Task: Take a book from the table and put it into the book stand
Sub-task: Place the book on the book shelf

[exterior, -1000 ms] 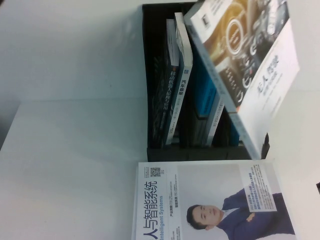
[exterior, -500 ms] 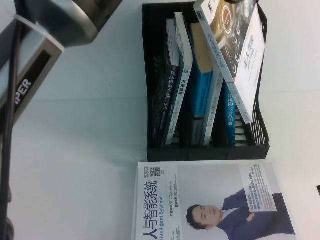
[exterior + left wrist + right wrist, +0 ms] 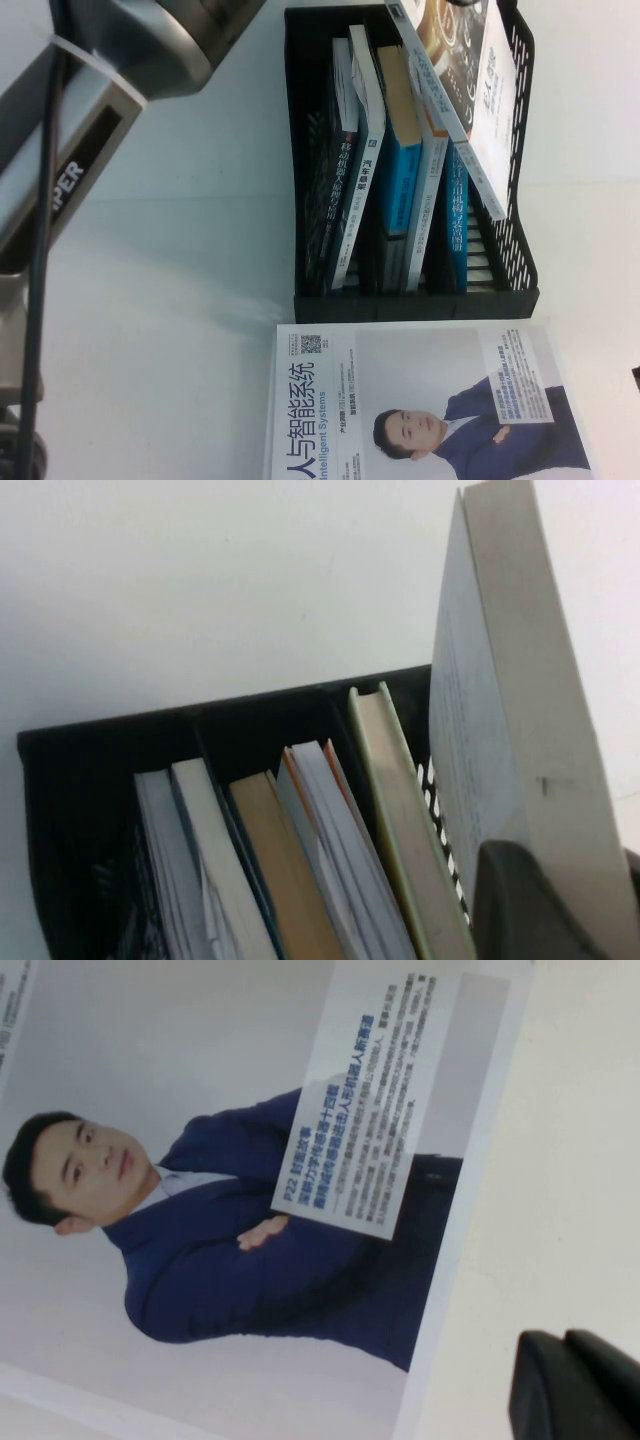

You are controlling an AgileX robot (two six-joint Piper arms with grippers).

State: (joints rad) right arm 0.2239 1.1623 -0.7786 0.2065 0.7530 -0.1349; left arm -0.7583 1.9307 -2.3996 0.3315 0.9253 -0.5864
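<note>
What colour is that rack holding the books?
The book stand is black, with perforated side walls; the high view shows it best.

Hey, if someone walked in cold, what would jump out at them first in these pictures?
The black book stand packed with upright books, and the book leaning tilted into its right slot. The left gripper holds that book. The right gripper hovers by the magazine with a blue-suited man lying flat before the stand.

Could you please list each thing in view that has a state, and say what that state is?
book: tilted in the rightmost slot, not yet upright, held by the left gripper.
book stand: upright on the table, books in all three slots.
white book with the man in a blue suit: flat on the table, in front of the stand.
left gripper: over the stand, gripping the book.
right gripper: beside the flat white book.
</note>
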